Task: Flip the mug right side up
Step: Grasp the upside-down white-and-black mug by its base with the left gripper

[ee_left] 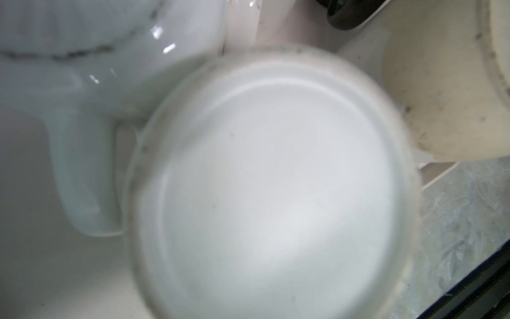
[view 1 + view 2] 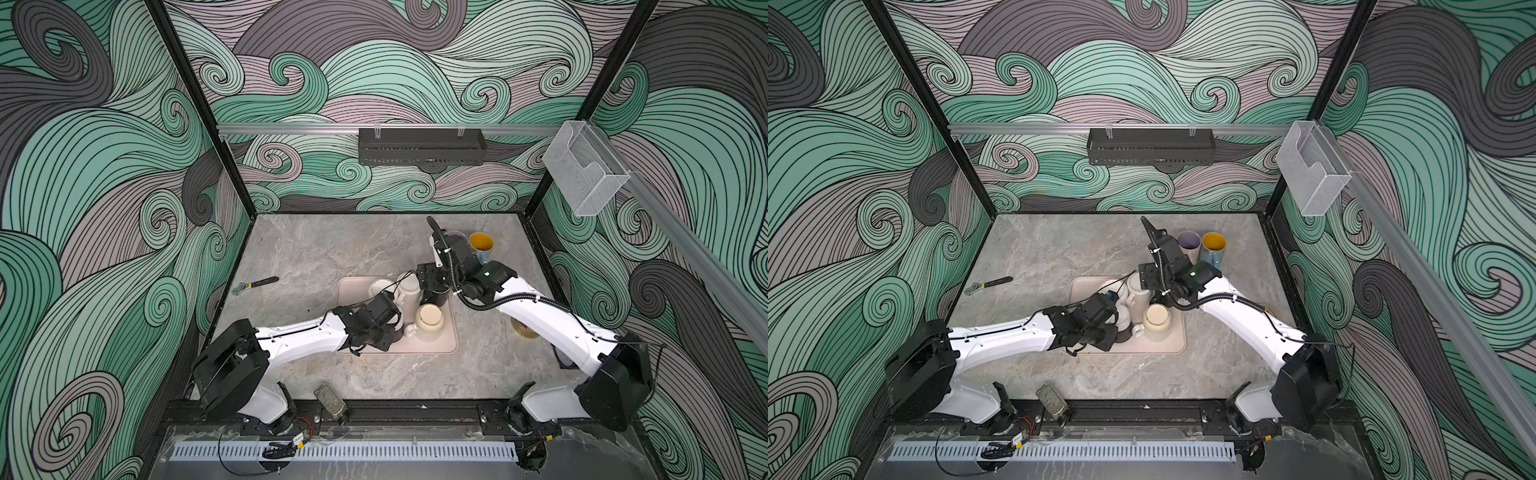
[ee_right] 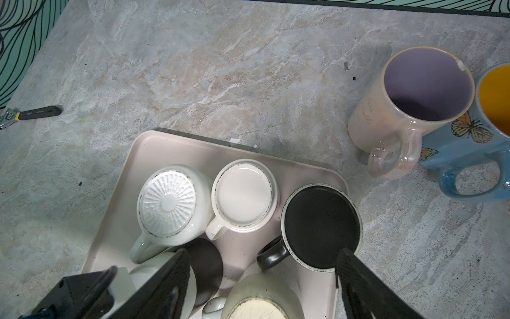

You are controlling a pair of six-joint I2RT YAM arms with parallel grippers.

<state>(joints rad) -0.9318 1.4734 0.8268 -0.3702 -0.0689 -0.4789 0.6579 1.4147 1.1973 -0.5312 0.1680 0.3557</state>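
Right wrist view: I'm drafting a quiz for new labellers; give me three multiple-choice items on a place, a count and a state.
1. Where does the wrench lie? A on the table, apart from the tray; B inside the tray; C inside a mug.
2. How many mugs in this view stand mouth up? A one; B two; C four.
3. How does the black mug sit? A mouth up; B on its side; C base up.
A: bare stone around it. B: pink mug and blue mug. C: flat bottom faces up.
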